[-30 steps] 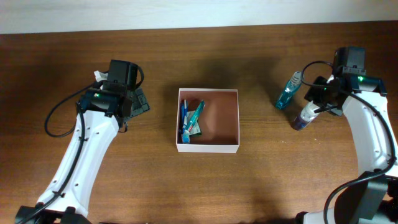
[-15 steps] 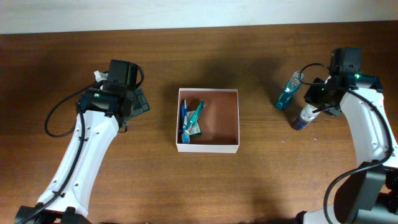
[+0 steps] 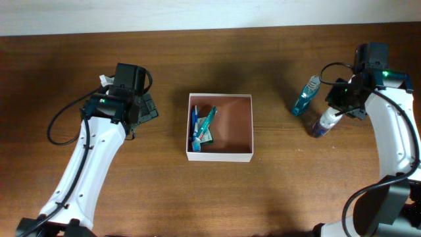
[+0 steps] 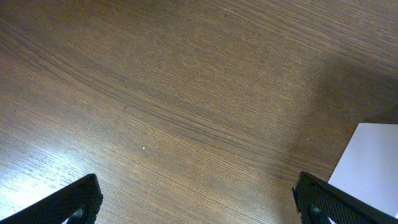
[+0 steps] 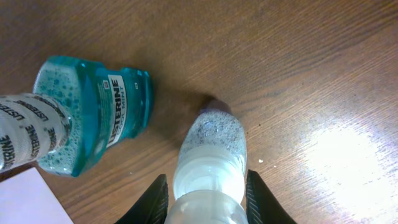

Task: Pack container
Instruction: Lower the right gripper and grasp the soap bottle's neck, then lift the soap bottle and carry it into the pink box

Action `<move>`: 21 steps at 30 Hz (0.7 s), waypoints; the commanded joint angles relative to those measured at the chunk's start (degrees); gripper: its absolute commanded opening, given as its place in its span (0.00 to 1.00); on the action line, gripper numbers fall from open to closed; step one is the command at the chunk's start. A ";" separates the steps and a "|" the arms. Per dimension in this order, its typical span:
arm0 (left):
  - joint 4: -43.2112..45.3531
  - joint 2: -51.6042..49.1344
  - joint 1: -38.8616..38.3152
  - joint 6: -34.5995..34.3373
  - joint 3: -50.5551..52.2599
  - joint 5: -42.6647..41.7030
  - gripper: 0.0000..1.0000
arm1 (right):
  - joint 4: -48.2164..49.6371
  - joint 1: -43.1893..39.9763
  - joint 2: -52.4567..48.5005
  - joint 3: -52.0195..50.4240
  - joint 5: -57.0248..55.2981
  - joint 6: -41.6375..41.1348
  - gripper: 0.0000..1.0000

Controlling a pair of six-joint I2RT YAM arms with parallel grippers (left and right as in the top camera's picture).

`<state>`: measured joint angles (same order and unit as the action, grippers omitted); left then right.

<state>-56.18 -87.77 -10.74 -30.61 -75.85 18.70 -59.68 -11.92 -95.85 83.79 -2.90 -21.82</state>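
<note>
Left claw [image 3: 147,105]: hovering over bare table [image 4: 155,93], left of container, jaws standing wide apart, holding nothing.
Container [image 3: 220,157]: sitting mid-table between both arms, well apart from either claw; white corner showing in left wrist view. Blue and teal items [image 3: 202,126] lying along its left inner wall.
Teal mouthwash bottle [image 5: 93,118]: standing right of container, just beside clear bottle.
Clear bottle [image 5: 214,146], white cap: standing on table.
Right claw [image 5: 206,186]: clamping clear bottle at cap, one finger pressing each side.

glossy wood table [image 3: 131,191], matt cardboard container [image 3: 220,157]
</note>
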 commanded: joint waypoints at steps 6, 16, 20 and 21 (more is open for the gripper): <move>0.00 -0.42 0.15 0.46 -0.04 0.59 0.99 | -2.80 -0.04 2.32 3.72 -0.72 0.57 0.26; 0.00 -0.42 0.15 0.48 -0.04 0.61 0.99 | -8.13 -0.02 7.37 4.70 1.05 4.74 0.27; 0.00 -0.42 0.15 0.48 -0.04 0.61 0.99 | -11.06 1.14 9.07 6.99 1.22 6.69 0.26; 0.00 -0.42 0.15 0.46 -0.04 0.61 0.99 | -12.22 2.05 9.42 8.24 1.20 7.06 0.26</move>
<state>-56.18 -87.77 -10.74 -30.61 -75.85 18.70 -70.52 -11.64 -89.71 87.57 -2.00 -17.45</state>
